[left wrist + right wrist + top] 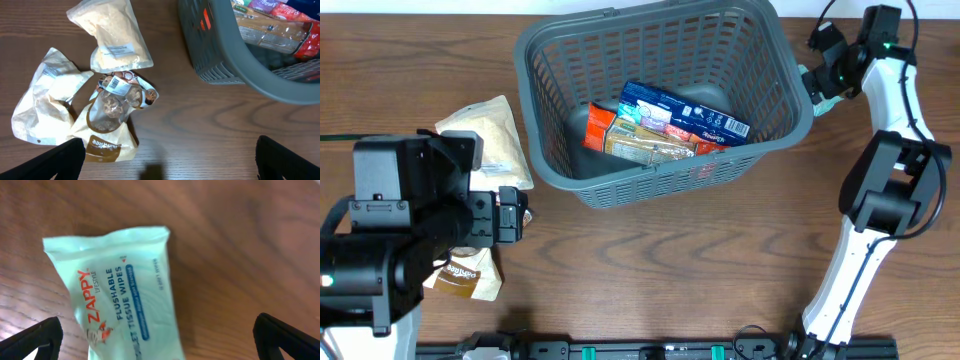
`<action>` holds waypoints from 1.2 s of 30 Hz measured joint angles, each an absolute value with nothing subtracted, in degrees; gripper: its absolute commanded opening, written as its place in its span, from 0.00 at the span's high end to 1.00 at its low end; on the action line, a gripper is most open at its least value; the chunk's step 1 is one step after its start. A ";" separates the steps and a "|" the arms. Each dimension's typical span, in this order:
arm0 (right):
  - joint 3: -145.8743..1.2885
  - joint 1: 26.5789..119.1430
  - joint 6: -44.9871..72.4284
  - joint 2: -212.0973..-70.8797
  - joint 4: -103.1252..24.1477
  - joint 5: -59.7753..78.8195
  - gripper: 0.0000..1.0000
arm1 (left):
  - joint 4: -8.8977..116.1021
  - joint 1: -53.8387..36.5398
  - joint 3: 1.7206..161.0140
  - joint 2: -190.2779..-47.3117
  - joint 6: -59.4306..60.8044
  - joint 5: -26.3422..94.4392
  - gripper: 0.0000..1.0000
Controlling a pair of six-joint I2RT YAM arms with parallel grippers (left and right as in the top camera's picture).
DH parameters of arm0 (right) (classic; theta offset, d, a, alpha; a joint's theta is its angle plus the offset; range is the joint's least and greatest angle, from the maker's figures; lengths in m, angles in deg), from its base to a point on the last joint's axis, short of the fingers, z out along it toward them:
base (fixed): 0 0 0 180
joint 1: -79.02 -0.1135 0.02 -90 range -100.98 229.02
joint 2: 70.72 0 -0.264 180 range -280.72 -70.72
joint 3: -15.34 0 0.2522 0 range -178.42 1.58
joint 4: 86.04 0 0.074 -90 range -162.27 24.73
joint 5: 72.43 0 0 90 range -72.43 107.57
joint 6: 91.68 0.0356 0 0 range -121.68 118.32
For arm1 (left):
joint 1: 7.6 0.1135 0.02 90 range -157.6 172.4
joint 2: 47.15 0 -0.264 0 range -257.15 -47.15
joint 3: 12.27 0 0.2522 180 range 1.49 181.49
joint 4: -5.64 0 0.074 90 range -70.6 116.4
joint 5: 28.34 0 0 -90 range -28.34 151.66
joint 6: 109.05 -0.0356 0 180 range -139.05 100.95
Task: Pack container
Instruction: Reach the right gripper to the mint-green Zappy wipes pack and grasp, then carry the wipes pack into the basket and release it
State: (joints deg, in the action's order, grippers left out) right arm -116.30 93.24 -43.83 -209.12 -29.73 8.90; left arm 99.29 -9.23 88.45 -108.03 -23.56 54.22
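The dark grey slatted basket (775, 70) stands at the table's back centre and holds a blue pack (682, 110), an orange pack (600, 125) and a clear-wrapped pack (645, 148). Its corner shows in the left wrist view (235, 70). My left gripper (170, 165) is open and empty above the table, high over a brown cookie bag (111, 125). My right gripper (160, 339) is open over a pale green wipes pack (120, 290) lying on the table. In the overhead view this gripper (820, 75) is just right of the basket.
A beige powder bag (112, 37) and a white crumpled bag (47, 100) lie beside the cookie bag, left of the basket. In the overhead view the beige bag (495, 135) is partly under my left arm. Bare wood lies in front of the basket.
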 measured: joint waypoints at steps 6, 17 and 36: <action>-116.30 93.22 -42.69 -211.94 -29.23 7.81 0.09 | 99.29 -9.23 88.45 -108.01 -23.56 54.86 0.01; -116.30 92.61 -41.82 -212.23 -28.86 7.06 0.44 | 99.29 -9.23 88.45 -107.51 -23.56 55.73 0.01; -116.32 92.59 -36.27 -212.40 -29.53 6.98 0.99 | 99.29 -9.23 88.45 -107.40 -23.56 55.91 0.02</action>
